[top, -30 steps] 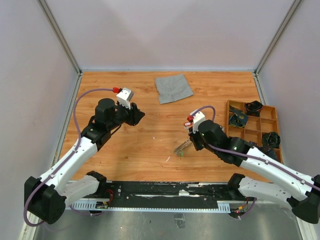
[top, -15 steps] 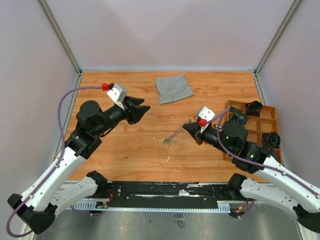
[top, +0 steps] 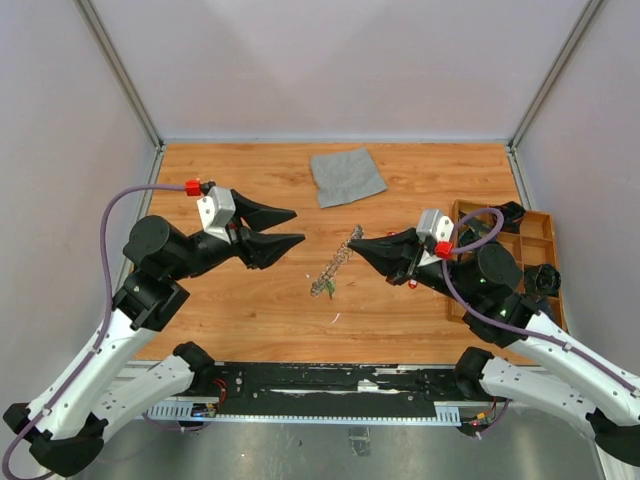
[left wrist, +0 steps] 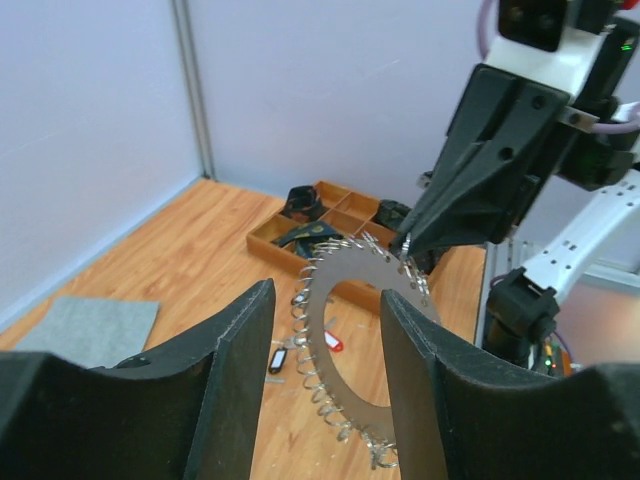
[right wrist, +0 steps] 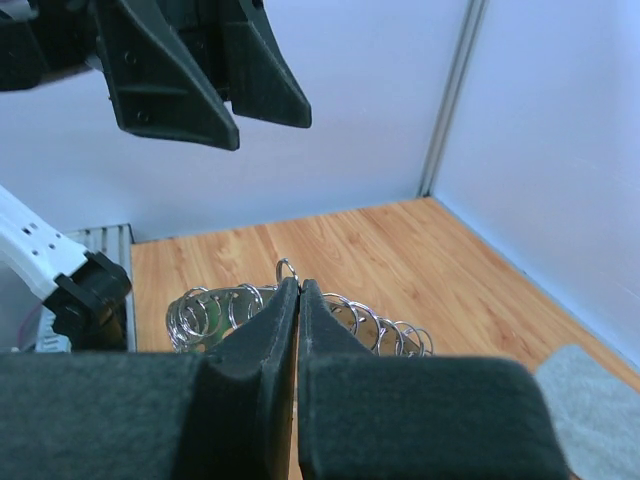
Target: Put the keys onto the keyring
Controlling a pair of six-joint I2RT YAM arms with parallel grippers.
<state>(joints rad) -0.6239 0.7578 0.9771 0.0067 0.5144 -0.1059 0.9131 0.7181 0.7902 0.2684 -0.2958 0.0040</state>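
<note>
The keyring hangs tilted in the air, gripped by its upper rim in my shut right gripper. In the right wrist view the shut right gripper pinches the keyring's coiled rim. My left gripper stands open, pointing at the ring from the left with a gap between. Seen from the left wrist, the keyring shows beyond the open left gripper, untouched. Two keys lie on the table below, one red-tagged and one black-tagged. A green bit hangs at the ring's lower end.
A grey cloth lies at the back of the table. A wooden tray with black parts stands at the right edge, behind my right arm. White walls close in the table on three sides.
My right gripper has lifted the keyring off the table and swung it left and up. My left gripper has opened and turned its fingers toward the ring.
</note>
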